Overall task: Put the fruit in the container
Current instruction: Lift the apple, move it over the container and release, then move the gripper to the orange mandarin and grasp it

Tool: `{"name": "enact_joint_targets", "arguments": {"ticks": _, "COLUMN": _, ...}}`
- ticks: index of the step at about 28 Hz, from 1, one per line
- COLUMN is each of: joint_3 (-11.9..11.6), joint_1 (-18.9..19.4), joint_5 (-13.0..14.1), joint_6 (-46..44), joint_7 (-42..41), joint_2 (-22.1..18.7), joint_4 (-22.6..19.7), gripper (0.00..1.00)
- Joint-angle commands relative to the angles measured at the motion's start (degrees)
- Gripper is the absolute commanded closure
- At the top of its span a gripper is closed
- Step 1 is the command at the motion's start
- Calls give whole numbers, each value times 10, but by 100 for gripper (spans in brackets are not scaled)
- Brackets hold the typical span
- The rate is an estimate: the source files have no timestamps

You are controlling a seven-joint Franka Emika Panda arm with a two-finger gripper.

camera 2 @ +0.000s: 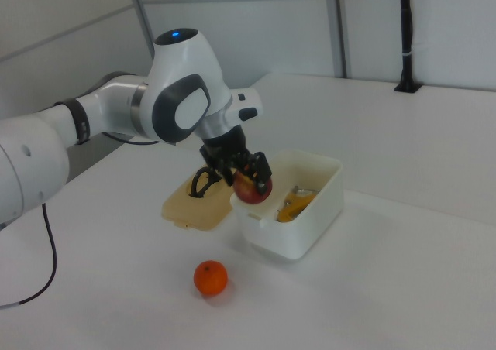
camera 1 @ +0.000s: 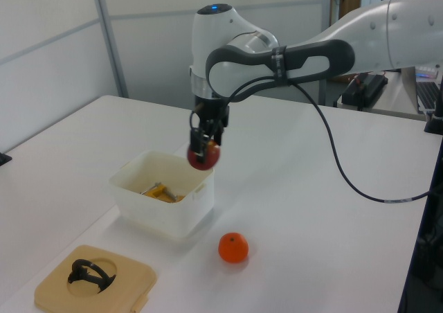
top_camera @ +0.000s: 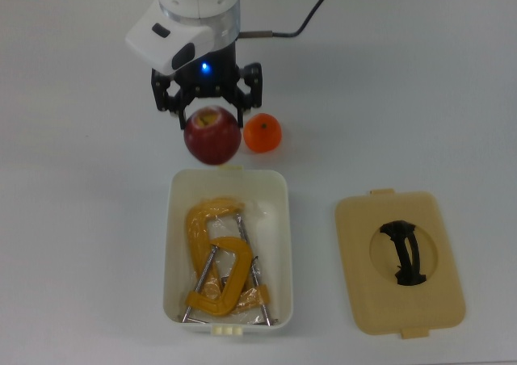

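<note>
Right now your black two-finger gripper [top_camera: 212, 115] is clamped on the dark red round apple with a yellowish patch on top [top_camera: 212, 134], one finger on each side, and the apple hangs clear of the white table [top_camera: 404, 82]. From the left view the apple [camera 1: 203, 156] sits in the air above the far right corner of the white rectangular plastic tub [camera 1: 163, 194], roughly over the tub's edge rather than over its middle; the right view shows the same, apple [camera 2: 253, 186] raised just over the end wall of the tub [camera 2: 294, 203]. In the top view the apple hangs just short of the tub's upper edge and its small end tab [top_camera: 229, 168]. You've got the smooth bright orange round fruit [top_camera: 262, 133] sitting on the table, just beside the apple on the top view's right and apart from the tub; in the left view it [camera 1: 234, 247] lies on the tabletop near the tub's corner. Inside the tub [top_camera: 283, 244] lie two yellow metal C-clamps [top_camera: 216, 264] with silver screw rods, overlapping each other. The flat tan plastic lid with a black handle [top_camera: 400, 262] lies on the table well to the top view's right of the tub, not touching it. Your white arm [camera 1: 291, 46] reaches in from the left view's right, a black cable [camera 1: 339, 174] trailing off it.
</note>
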Motion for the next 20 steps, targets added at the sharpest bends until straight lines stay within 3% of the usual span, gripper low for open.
{"name": "enact_joint_targets", "arguments": {"ticks": 1, "joint_3": -1, "joint_1": 3, "joint_5": 5, "joint_6": 87, "joint_7": 60, "joint_2": 49, "joint_4": 27, "gripper": 85}}
{"name": "enact_joint_targets", "arguments": {"ticks": 3, "joint_3": 0, "joint_1": 3, "joint_5": 3, "joint_6": 95, "joint_7": 66, "joint_2": 54, "joint_4": 27, "gripper": 79}}
{"name": "enact_joint_targets", "arguments": {"ticks": 5, "joint_3": 0, "joint_1": 4, "joint_5": 3, "joint_6": 95, "joint_7": 66, "joint_2": 54, "joint_4": 27, "gripper": 66}}
{"name": "enact_joint_targets", "arguments": {"ticks": 7, "joint_3": 0, "joint_1": 3, "joint_5": 4, "joint_6": 92, "joint_7": 65, "joint_2": 54, "joint_4": 27, "gripper": 36}}
{"name": "enact_joint_targets", "arguments": {"ticks": 8, "joint_3": 0, "joint_1": 4, "joint_5": 3, "joint_6": 87, "joint_7": 65, "joint_2": 51, "joint_4": 27, "gripper": 3}}
{"name": "enact_joint_targets", "arguments": {"ticks": 17, "joint_3": 1, "joint_1": 4, "joint_5": 4, "joint_6": -39, "joint_7": 40, "joint_2": 25, "joint_4": 30, "gripper": 0}}
{"name": "enact_joint_targets", "arguments": {"ticks": 20, "joint_3": 1, "joint_1": 2, "joint_5": 6, "joint_6": -120, "joint_7": 4, "joint_2": 10, "joint_4": 30, "gripper": 0}}
